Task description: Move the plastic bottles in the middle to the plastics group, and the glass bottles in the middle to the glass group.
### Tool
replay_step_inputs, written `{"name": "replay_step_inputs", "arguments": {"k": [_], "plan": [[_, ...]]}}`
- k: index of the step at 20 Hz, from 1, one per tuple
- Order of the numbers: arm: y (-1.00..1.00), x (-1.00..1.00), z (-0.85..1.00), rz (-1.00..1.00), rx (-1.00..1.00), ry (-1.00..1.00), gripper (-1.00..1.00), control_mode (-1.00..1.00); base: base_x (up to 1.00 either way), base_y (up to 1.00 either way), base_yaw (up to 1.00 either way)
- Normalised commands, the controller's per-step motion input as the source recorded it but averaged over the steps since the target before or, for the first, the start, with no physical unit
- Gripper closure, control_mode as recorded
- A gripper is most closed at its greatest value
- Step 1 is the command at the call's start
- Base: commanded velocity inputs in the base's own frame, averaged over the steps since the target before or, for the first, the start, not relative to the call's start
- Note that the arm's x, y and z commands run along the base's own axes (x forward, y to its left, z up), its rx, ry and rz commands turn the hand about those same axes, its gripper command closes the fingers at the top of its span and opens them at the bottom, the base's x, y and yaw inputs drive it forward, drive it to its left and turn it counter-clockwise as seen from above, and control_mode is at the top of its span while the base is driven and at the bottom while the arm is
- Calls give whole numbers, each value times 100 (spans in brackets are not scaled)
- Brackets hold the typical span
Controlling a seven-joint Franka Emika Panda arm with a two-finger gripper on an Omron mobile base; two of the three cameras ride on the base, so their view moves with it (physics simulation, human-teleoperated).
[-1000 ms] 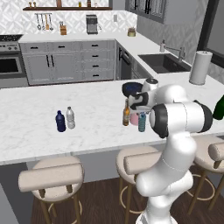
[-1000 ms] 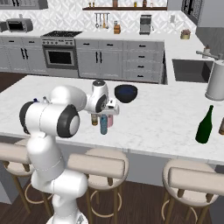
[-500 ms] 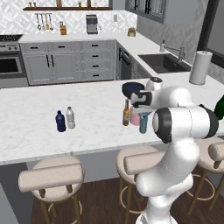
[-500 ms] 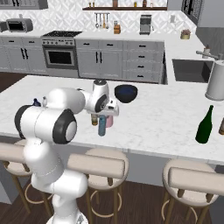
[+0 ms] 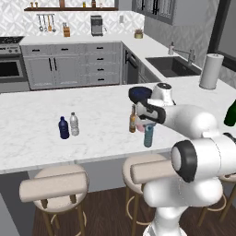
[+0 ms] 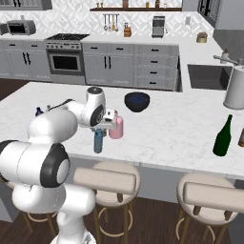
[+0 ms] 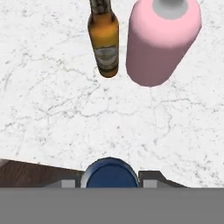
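Observation:
My gripper (image 7: 108,180) is shut on the small teal-blue bottle (image 7: 109,173), whose round top sits between the two fingertips (image 7: 151,178). That bottle (image 5: 148,135) hangs under the hand (image 5: 150,119) near the counter's front edge, also seen as the teal bottle (image 6: 98,141). Just beyond it stand the brown long-necked bottle (image 7: 104,41) and the pink bottle (image 7: 162,41), both upright. The navy bottle (image 5: 63,128) and clear white-capped bottle (image 5: 73,124) stand together far to the left. The dark green bottle (image 6: 222,137) stands far to the right.
A dark blue bowl (image 6: 137,101) sits behind the pink bottle (image 6: 116,127). A paper towel roll (image 5: 208,71) stands by the sink at the back right. Stools line the counter's front edge (image 5: 92,159). Bare marble lies between the two groups.
The hand has carried the teal bottle a little toward the counter's front edge, away from the brown and pink bottles. The other bottles have not moved.

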Motion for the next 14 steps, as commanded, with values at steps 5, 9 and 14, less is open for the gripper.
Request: {"name": "replay_step_inputs", "arguments": {"k": [5, 9, 14], "plan": [[99, -22, 10, 8, -5, -10, 100, -100, 0, 0, 0], [100, 1, 12, 4, -1, -5, 100, -100, 0, 0, 0], [100, 32, 8, 0, -2, -9, 100, -100, 0, 0, 0]]}}
